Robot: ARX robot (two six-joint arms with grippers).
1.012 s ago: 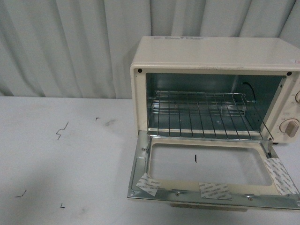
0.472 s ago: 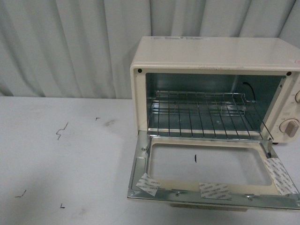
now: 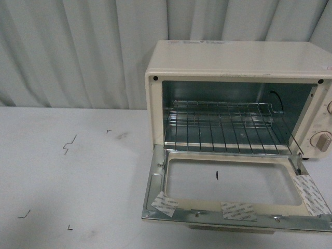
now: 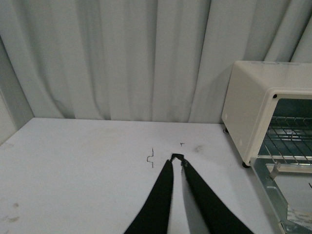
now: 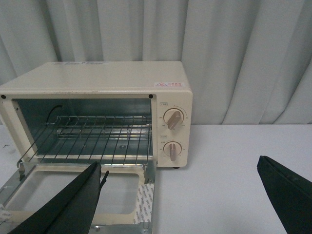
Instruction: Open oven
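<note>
The cream-white oven (image 3: 233, 62) stands at the right of the white table, and neither gripper shows in the front view. Its drop-down door (image 3: 233, 207) lies flat open toward me, glass window up. The wire rack (image 3: 223, 129) shows inside. Two round knobs (image 5: 173, 119) are on its right panel. My left gripper (image 4: 176, 158) is shut and empty above bare table, left of the oven (image 4: 253, 107). My right gripper (image 5: 180, 168) is wide open and empty in front of the oven (image 5: 97, 78). One finger (image 5: 73, 200) is over the open door, the other (image 5: 287, 190) over the table.
Pale pleated curtains (image 3: 78, 52) hang behind the table. Small black marks (image 3: 68, 145) are drawn on the tabletop left of the oven. Pieces of white tape (image 3: 165, 204) stick on the door's metal frame. The door's front edge reaches close to the table's near edge.
</note>
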